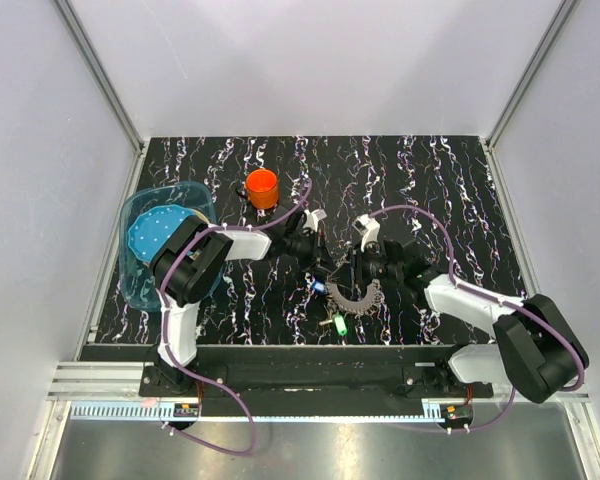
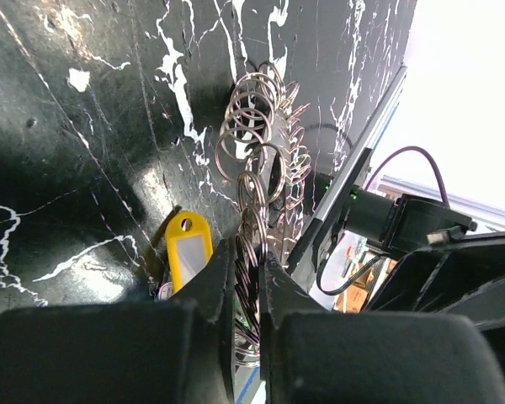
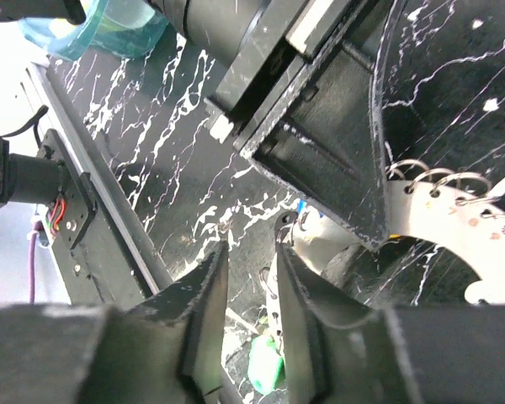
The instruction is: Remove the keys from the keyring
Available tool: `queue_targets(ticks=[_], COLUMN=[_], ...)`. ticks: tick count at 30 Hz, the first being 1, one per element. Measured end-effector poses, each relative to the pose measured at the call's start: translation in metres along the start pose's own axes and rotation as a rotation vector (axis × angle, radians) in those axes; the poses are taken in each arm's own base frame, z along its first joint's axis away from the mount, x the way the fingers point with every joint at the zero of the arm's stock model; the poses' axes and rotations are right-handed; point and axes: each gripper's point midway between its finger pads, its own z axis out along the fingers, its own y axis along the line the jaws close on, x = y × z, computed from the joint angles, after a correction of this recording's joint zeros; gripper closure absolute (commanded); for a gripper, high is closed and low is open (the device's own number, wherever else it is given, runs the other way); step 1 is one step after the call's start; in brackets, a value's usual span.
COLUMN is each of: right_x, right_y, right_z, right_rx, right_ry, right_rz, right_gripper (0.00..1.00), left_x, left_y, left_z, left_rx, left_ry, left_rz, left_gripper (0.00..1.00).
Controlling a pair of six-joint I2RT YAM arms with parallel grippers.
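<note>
The keyring point(image 1: 357, 297), a grey toothed metal ring with many small wire loops point(image 2: 254, 126), lies at the table's front middle. My left gripper point(image 2: 248, 252) is shut on its wire loops, which stand pinched between the black fingers. A yellow key tag point(image 2: 189, 248) hangs just left of the left finger. A green key point(image 1: 338, 325) lies near the front edge and a blue one point(image 1: 320, 288) at the ring's left. My right gripper point(image 3: 251, 257) is open with a narrow gap just beside the keyring's pale rim point(image 3: 454, 227); the green key point(image 3: 265, 366) shows through the gap.
An orange cup point(image 1: 262, 188) stands behind the arms, left of centre. A translucent blue bowl point(image 1: 140, 262) sits at the table's left edge. The left gripper's black body point(image 3: 320, 126) is close beside the right gripper's fingers. The table's front rail point(image 3: 109, 236) is near.
</note>
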Motion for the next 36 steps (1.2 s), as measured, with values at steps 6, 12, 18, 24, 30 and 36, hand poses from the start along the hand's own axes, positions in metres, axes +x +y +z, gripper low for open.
queue_targets(ticks=[6,12,18,24,30,36], right_x=[-0.026,-0.082,-0.120,-0.140,-0.152,-0.152], right_y=[0.001,0.014,0.031,0.042,0.047,0.048], right_z=[-0.010,-0.041,-0.062,-0.064,-0.072,-0.062], right_rx=[0.102,0.208,0.203,0.153,0.140,0.113], right_ry=[-0.022,-0.198,-0.378,-0.466,-0.528,-0.505], right_rz=[0.040,0.049,0.093,0.125,0.119,0.135], right_gripper=[0.32,0.17,0.14,0.10,0.08,0.09], left_x=[-0.003,-0.021,-0.054,-0.071,-0.078,-0.090], left_y=[-0.006,-0.028,-0.054,-0.099,-0.129,-0.121], left_z=[-0.002,-0.024,-0.067,-0.106,-0.156,-0.195], left_rx=[0.023,0.110,0.146,0.214,0.268,0.283], left_ry=[-0.014,-0.111,-0.256,-0.384,-0.508,-0.603], left_rz=[0.030,0.091,0.180,0.315,0.419,0.415], left_gripper=[1.00,1.00,1.00,1.00,1.00,1.00])
